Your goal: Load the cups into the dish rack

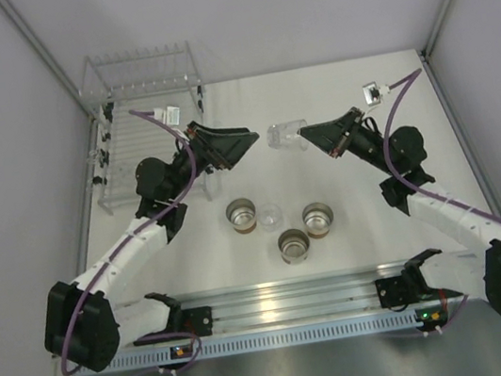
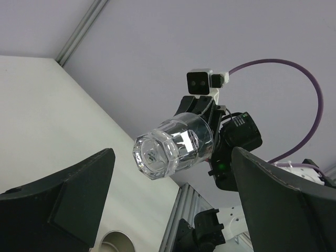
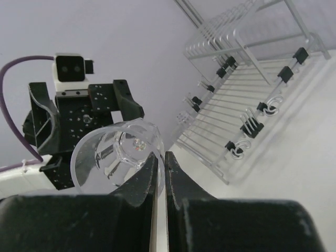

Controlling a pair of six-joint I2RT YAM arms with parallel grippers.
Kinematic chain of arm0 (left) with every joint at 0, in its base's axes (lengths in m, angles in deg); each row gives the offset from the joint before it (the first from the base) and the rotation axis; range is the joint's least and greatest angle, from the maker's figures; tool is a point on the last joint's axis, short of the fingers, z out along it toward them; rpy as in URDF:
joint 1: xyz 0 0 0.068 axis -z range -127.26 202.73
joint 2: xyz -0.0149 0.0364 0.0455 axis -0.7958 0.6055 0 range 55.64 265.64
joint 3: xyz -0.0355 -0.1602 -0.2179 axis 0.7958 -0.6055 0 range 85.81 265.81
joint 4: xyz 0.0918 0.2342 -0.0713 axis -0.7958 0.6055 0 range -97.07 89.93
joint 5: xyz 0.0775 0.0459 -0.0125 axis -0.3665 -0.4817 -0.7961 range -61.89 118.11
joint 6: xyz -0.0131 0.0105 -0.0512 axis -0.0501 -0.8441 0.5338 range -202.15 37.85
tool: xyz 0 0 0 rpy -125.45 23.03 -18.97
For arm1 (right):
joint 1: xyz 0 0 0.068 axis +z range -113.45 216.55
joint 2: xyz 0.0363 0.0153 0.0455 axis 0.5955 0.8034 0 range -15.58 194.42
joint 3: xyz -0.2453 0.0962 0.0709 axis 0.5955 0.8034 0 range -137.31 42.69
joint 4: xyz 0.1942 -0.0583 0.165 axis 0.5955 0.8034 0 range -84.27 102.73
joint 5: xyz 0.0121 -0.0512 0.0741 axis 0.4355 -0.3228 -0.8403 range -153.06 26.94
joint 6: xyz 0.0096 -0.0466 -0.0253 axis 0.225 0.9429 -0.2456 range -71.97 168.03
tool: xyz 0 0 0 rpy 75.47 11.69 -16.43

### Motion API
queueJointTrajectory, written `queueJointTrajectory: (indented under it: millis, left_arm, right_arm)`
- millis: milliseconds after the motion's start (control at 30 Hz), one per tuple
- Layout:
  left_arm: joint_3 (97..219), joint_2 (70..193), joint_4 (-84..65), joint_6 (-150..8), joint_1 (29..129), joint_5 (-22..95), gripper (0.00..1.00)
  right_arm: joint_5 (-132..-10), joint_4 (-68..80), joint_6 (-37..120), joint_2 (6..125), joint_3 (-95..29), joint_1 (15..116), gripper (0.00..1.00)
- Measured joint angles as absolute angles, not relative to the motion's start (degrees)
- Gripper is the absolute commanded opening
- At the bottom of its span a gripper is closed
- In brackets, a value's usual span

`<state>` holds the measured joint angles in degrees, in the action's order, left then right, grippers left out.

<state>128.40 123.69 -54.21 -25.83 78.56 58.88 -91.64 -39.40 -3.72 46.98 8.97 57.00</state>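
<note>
Five cups show from above, and one of them is off the table. Your right end effector (image 1: 305, 133) is clamped on the wall of a clear cup (image 1: 285, 135), holding it in the air over the middle of the table (image 1: 247, 103). In the right wrist view its fingers (image 3: 143, 182) are pressed together with the cup's rim pinched between them, and you look straight into the open mouth. The cup lies on its side, with its mouth toward the right arm and its faceted base toward the left arm. That base is the face you see in the left wrist view.

Your left end effector (image 1: 242, 146) faces the base with its fingers spread wide apart, gripping nothing. From above it is near the cup but not touching it.

The dish rack (image 1: 146, 100) stands at the far left corner of the table, beyond the left arm and well apart from the held cup. Nearer the arm bases, the left cream cup (image 1: 241, 215), the right cream cup (image 1: 318, 217) and the near cream cup (image 1: 293, 245) stand upright on the table, shiny insides up. A second clear cup (image 1: 270, 213) stands just beside the left cream cup, on its right, between it and the right cream cup.
</note>
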Motion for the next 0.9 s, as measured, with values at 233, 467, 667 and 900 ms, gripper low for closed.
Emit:
queueJointTrajectory:
  millis: [233,467,667,900]
  left_arm:
    - [128.5,126.5,-56.7,-25.7,83.5,56.6,0.99]
    - [130.0,130.6,-59.1,-25.0,86.3,55.2,0.98]
    - [132.4,134.3,-64.4,-22.5,87.3,54.7,0.98]
    - [133.7,136.9,-68.5,-19.2,88.3,54.7,0.98]
  right_arm:
    - [-92.0,-43.0,-6.5,46.7,9.7,57.1,0.00]
    - [-92.1,-43.9,-7.3,45.0,9.7,57.4,0.00]
    - [-92.2,-45.8,-7.7,44.6,9.8,57.6,0.00]
    - [-92.2,-48.4,-8.6,46.2,10.8,57.9,0.00]
